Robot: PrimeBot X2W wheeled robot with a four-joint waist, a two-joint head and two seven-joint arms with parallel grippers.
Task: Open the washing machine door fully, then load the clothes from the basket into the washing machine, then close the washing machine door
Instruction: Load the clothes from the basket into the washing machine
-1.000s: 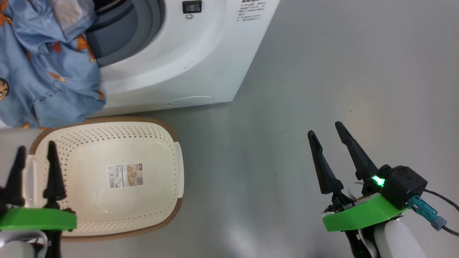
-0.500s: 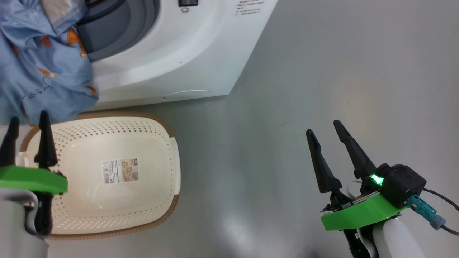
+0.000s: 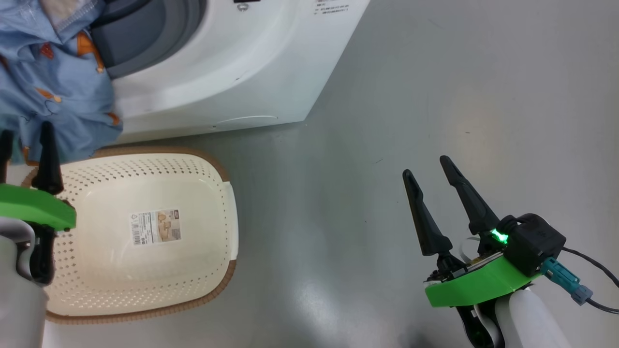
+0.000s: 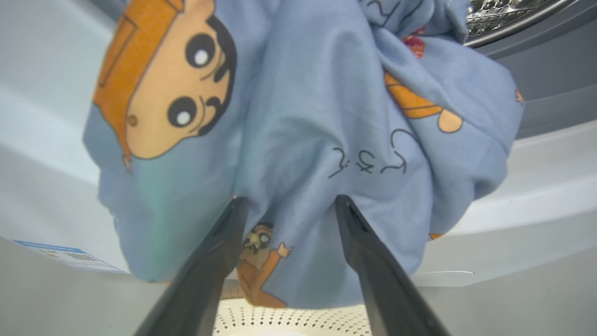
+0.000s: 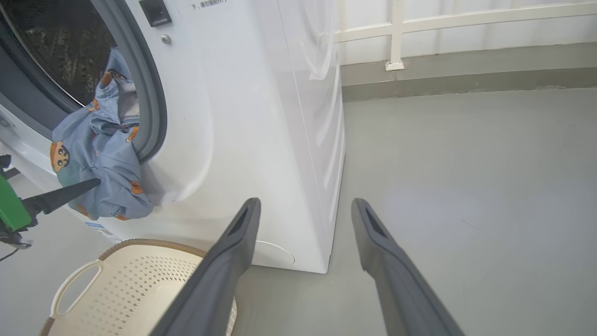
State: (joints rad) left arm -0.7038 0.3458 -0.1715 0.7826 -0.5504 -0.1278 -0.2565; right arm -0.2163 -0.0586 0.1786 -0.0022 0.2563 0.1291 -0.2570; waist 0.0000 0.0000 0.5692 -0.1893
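Blue cartoon-print clothes (image 3: 53,96) spill from the washing machine (image 3: 232,72) mouth, above the basket (image 3: 145,174). The left gripper (image 4: 290,200) is spread open close to the fabric; the right gripper (image 3: 425,166) is open over the floor (image 3: 387,96). The right wrist view adds the drum (image 5: 56,46) behind.

your head camera has swung a little, so the washing machine (image 3: 217,63) and the basket (image 3: 231,208) sit further left and higher in its view. beyond that shift, the left gripper (image 3: 25,133) has pushed forward past the basket's far rim. its tips now reach the lower edge of the hanging clothes (image 3: 53,82).
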